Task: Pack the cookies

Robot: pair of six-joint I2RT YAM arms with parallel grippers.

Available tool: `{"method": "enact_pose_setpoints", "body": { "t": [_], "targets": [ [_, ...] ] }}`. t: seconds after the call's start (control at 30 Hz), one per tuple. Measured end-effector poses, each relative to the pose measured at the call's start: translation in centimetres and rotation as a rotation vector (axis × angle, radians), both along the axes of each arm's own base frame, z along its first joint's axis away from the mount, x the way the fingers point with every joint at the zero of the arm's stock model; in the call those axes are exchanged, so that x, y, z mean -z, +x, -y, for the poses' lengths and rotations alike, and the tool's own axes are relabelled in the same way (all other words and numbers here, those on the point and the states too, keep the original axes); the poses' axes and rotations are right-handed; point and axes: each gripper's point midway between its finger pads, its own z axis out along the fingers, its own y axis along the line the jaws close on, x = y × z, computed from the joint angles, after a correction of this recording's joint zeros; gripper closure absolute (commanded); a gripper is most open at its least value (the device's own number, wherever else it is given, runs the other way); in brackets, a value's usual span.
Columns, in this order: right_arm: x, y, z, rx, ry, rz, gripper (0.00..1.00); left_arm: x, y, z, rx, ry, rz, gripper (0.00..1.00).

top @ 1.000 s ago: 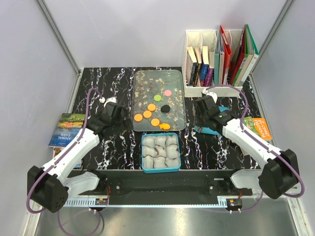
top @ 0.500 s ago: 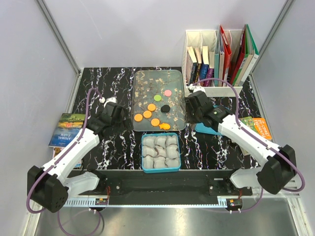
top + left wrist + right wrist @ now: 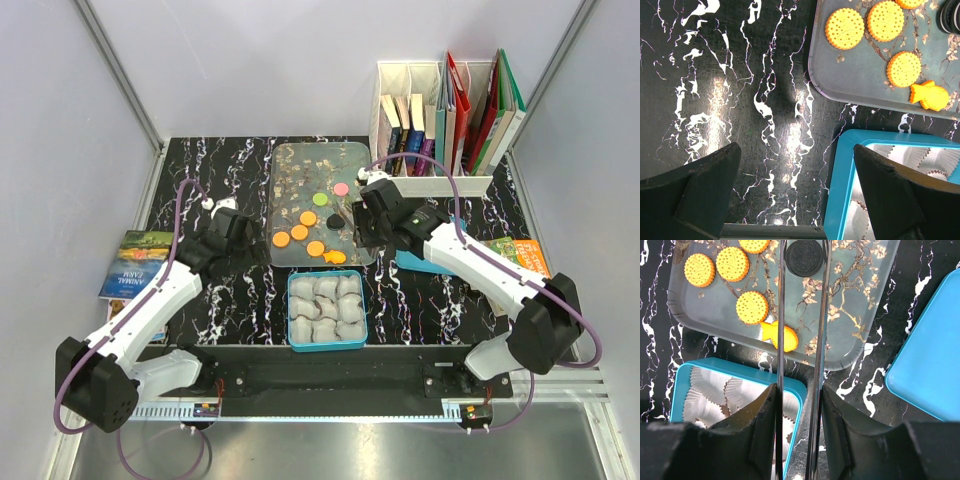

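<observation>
My worry is the glossy grey blossom-printed tray: it could skid if the right end effector drops too low. Its thin blades are parted and frame the black round sandwich cookie with no grip I can make out. A skewed pinch might flick that cookie into the orange round biscuits to the left of the blades. The left end effector hangs spread wide, empty. Pale grey walls enclose a slick black white-veined marble worktop.

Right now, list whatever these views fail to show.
Right gripper: tips run past the right wrist view's top edge.
Box: cut off by the left wrist view's bottom edge.
Black cookie: clipped by the left wrist view's right edge.
Lid: mostly under the right arm, top view.
</observation>
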Motion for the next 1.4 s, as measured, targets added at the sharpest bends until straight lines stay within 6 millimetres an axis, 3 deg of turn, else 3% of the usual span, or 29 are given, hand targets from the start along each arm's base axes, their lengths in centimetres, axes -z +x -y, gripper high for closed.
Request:
{"method": "enact_pose_setpoints", "body": {
  "t": [0.2, 0.53, 0.93, 1.4],
  "targets": [
    [0.0, 0.0, -0.1, -0.003, -0.001, 0.001, 0.49, 0.0, 0.0, 0.0, 0.0, 0.0, 0.0, 0.01],
    [0.9, -0.5, -0.1, -0.013, -0.014, -0.014, 0.49, 0.3, 0.0, 0.1, -0.002, 0.002, -0.01, 0.01],
    [4.3, -0.4, -0.3, -0.016, -0.065, -0.072, 0.51, 0.3, 0.0, 0.2, -0.001, 0.0, -0.012, 0.01],
    [4.3, 0.1, -0.6, -0.021, -0.06, -0.058, 0.54, 0.3, 0.0, 0.2, -0.002, 0.0, -0.012, 0.01]
  ]
}}
